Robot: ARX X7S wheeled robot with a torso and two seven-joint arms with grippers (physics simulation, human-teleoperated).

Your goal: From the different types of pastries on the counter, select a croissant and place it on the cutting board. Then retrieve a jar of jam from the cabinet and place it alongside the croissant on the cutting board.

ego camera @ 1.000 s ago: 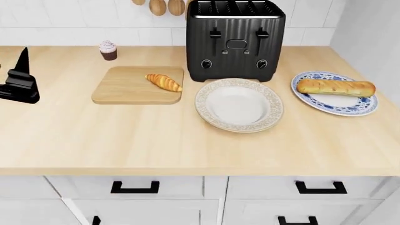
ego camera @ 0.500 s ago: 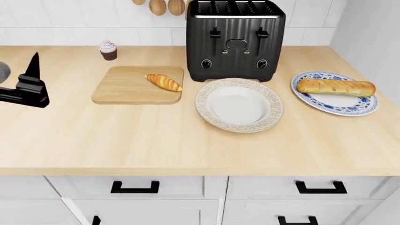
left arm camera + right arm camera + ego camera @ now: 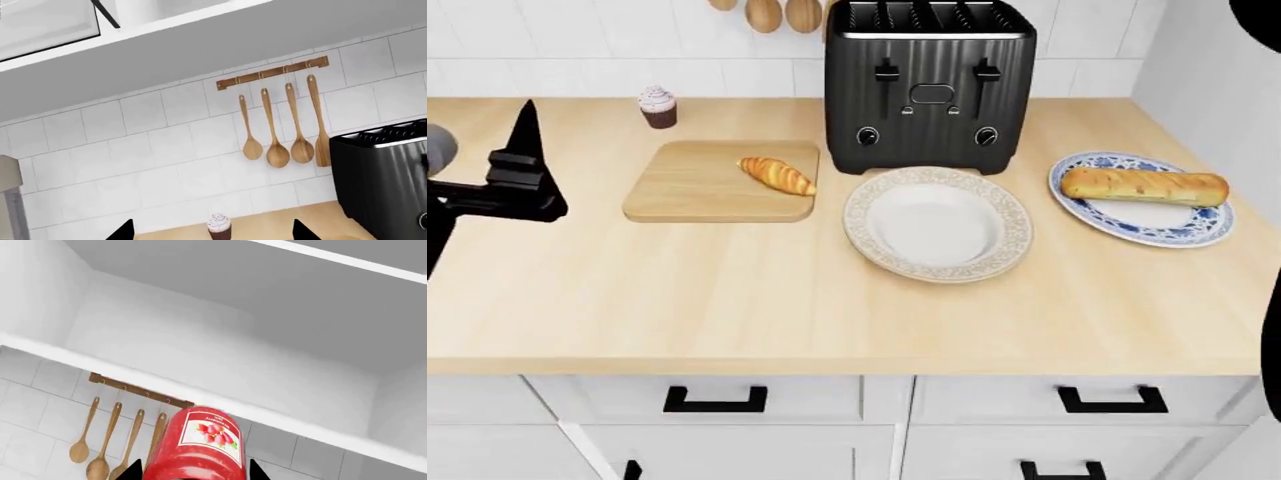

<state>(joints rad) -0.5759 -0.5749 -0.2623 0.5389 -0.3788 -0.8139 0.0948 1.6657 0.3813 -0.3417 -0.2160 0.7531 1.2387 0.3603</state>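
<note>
While the red cylindrical jam jar [image 3: 195,449] is clamped between the right gripper [image 3: 193,471] fingers before the open white cabinet, the left gripper [image 3: 521,150] is held spread over the light-wood counter [image 3: 694,290]; the golden ridged croissant [image 3: 777,175] is seen lying on the rectangular wooden cutting board [image 3: 694,185].

Light was bright, even and diffuse in every render, with no glare. The toaster [image 3: 930,85] and plates threw only faint, soft shadows on the table [image 3: 761,300]. Everything stayed sharp, undistorted.
</note>
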